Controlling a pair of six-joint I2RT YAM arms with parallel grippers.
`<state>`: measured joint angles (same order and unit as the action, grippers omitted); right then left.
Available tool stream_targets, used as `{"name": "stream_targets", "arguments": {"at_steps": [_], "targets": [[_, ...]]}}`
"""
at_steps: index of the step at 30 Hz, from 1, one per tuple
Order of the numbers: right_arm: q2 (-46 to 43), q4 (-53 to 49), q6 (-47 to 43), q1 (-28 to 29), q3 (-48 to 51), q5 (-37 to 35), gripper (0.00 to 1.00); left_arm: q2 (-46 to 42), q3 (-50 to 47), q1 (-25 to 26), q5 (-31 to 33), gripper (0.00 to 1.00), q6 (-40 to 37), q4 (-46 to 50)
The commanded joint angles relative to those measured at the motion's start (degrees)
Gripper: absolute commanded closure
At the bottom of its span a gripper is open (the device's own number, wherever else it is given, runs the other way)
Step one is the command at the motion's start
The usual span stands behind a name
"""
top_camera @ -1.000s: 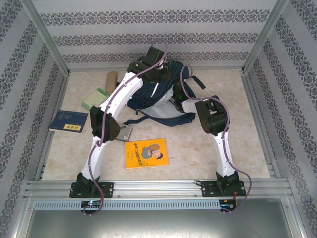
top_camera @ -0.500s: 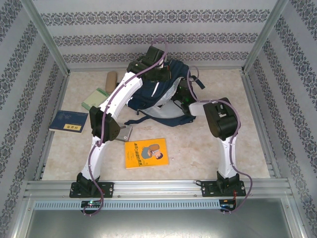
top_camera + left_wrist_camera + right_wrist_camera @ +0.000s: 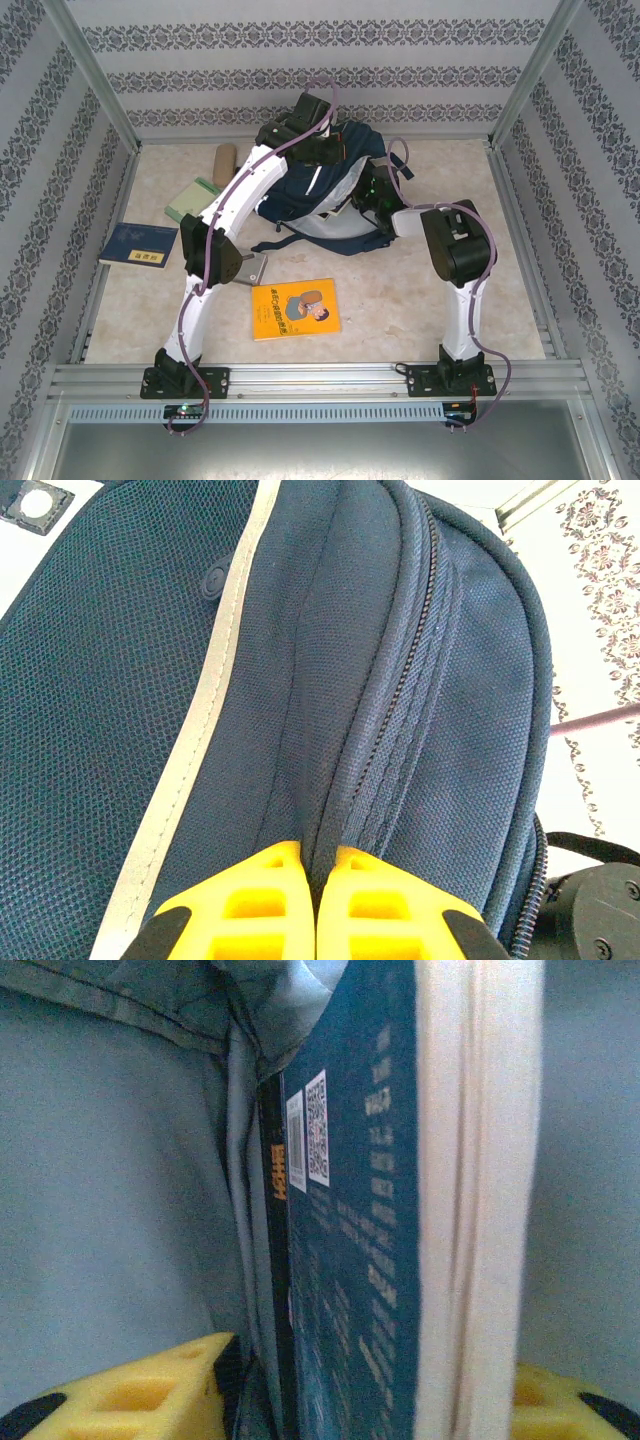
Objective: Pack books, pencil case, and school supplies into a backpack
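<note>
The navy backpack (image 3: 318,188) with a white stripe lies at the back middle of the table. My left gripper (image 3: 320,865) is shut on a fold of the backpack (image 3: 300,660) beside its zip. My right gripper (image 3: 375,1360) is inside the grey-lined opening. Its yellow fingers (image 3: 150,1390) stand on either side of an upright blue book (image 3: 350,1210), with a black book (image 3: 272,1220) against the book's left side. Whether the fingers press on the blue book is unclear. An orange-yellow book (image 3: 295,308), a navy book (image 3: 138,245) and a pale green pad (image 3: 190,200) lie on the table.
A tan oblong object (image 3: 225,158) lies at the back left near the wall. A small grey flat item (image 3: 250,268) sits by the left arm's elbow. Metal frame rails (image 3: 110,110) and patterned walls close in the table on three sides.
My right arm has swung its elbow to the right and drawn the gripper back toward the right end of the backpack's opening. The left arm has kept its hold and place.
</note>
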<state>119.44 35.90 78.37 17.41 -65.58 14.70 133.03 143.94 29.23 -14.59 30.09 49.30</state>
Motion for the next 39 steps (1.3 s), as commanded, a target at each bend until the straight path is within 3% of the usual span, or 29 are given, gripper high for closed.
{"name": "stream_targets", "arguments": {"at_steps": [1,6,8,12,15,17,19,29,33,35,39], "targets": [[-3.26,-2.52,-3.43,0.26,1.53,1.76,0.55,-1.70,2.97,-0.31,-1.71,1.00,0.41,-3.24],[-4.49,-5.45,-4.65,-0.49,5.23,2.32,0.51,-1.56,2.93,-0.32,-1.94,1.00,0.44,-3.59],[-5.36,-5.32,-5.22,-0.97,7.09,2.29,0.54,-1.55,2.89,-0.32,-2.02,1.00,0.54,-3.74],[-6.93,-5.25,-6.10,-1.51,8.96,2.65,0.68,-1.46,2.92,-0.32,-2.19,1.00,0.61,-3.95],[-7.20,-5.30,-6.01,-1.54,8.99,3.30,0.73,-1.46,2.97,-0.32,-2.27,1.00,0.58,-4.11],[-6.67,-5.31,-6.29,-1.34,8.28,3.61,0.96,-1.42,2.93,-0.32,-2.52,1.00,0.59,-4.15],[-5.30,-5.02,-5.76,-1.24,6.88,4.38,1.00,-1.37,2.93,-0.31,-3.02,1.00,0.59,-4.13],[5.70,-5.29,-1.68,0.48,-6.74,7.64,1.00,-0.97,2.88,-0.23,-4.14,1.00,0.76,-4.32],[6.10,-5.91,-2.85,0.18,-7.23,8.02,0.90,-0.82,2.84,-0.21,-3.36,1.00,0.11,-3.98],[4.03,-6.81,-4.47,-0.16,-6.06,7.52,0.79,-0.54,2.84,-0.32,-2.85,1.00,-0.18,-3.84],[-1.56,-9.69,-8.18,-1.22,-3.09,7.03,0.74,0.24,2.90,-0.41,-1.98,1.00,-0.47,-3.63]]}}
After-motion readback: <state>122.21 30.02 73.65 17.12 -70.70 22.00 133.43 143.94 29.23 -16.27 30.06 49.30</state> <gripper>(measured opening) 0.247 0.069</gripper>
